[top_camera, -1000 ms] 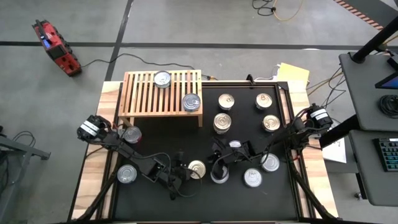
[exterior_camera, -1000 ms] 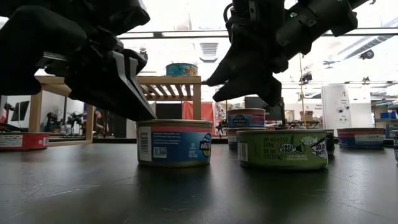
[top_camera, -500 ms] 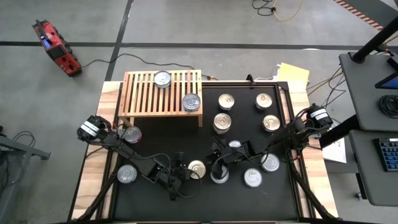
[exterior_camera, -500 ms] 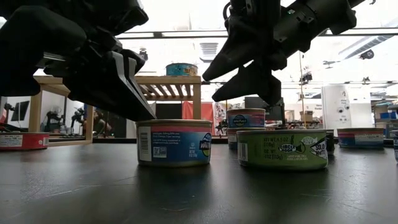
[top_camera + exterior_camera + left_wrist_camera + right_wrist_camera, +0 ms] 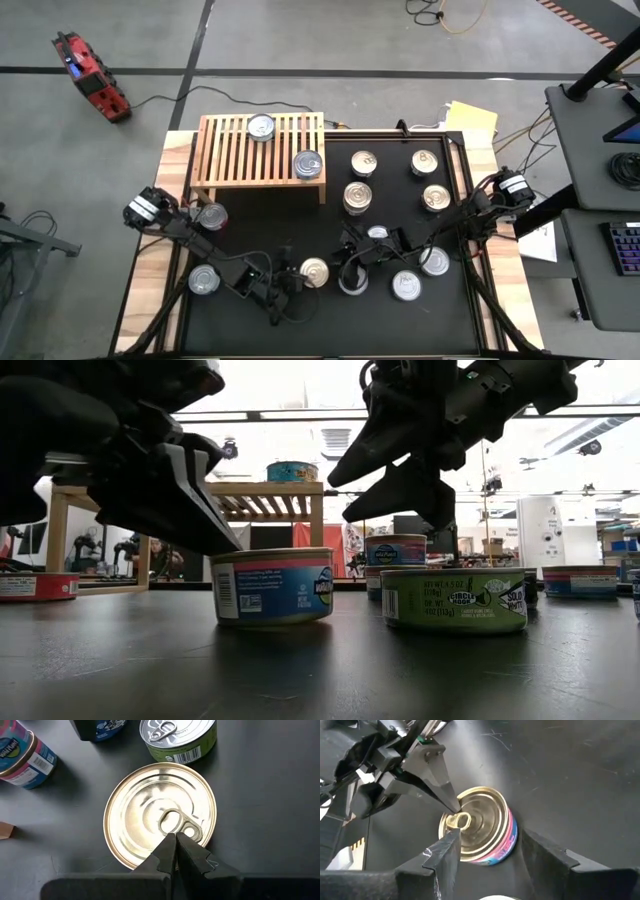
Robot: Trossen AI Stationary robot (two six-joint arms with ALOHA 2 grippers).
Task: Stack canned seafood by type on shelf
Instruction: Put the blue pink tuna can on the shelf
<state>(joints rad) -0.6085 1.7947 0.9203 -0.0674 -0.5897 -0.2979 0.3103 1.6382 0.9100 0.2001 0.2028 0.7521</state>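
The left pincer (image 5: 296, 279) is sitting low near the six o'clock edge of the bench (image 5: 330, 320). Its fingers are pressed together, and their tip is touching the lid of a gold-topped can (image 5: 315, 271) with a blue and pink label. Just beside it, toward three o'clock, the right pincer (image 5: 349, 262) is pointing at the same can with its fingers apart, gripping nothing. The shelf (image 5: 228, 150) is standing at eleven o'clock with two cans (image 5: 261, 127) on top. Other cans (image 5: 364, 162) are sitting toward one o'clock.
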